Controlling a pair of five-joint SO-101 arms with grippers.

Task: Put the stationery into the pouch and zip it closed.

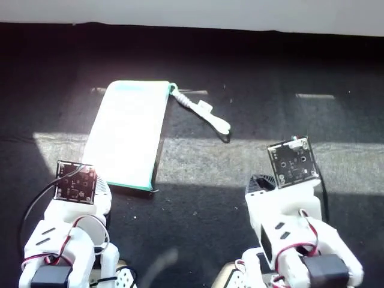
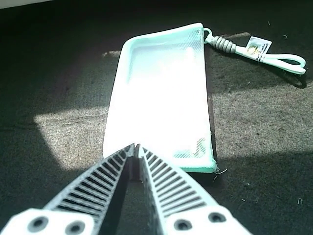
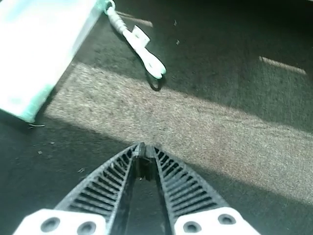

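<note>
A pale mint mesh pouch [image 1: 127, 133] lies flat on the dark mat, left of centre, with a white cord strap [image 1: 204, 112] trailing from its far corner. The left wrist view has the pouch [image 2: 164, 93] just beyond my left gripper [image 2: 136, 147], whose fingers are shut with nothing between them. The strap [image 2: 264, 53] lies off the pouch's far corner. My right gripper [image 3: 145, 147] is shut and empty above bare mat, with the pouch's corner [image 3: 36, 46] and the strap [image 3: 142, 46] farther off. Both arms sit at the near edge, the left [image 1: 75, 183] by the pouch's near end, the right [image 1: 292, 162] well to its right.
The dark mat [image 1: 252, 162] covers the table, crossed by a bright band of sunlight. A pale wall edge [image 1: 240, 15] runs along the far side. Two thin light marks [image 1: 315, 96] lie on the mat at the back.
</note>
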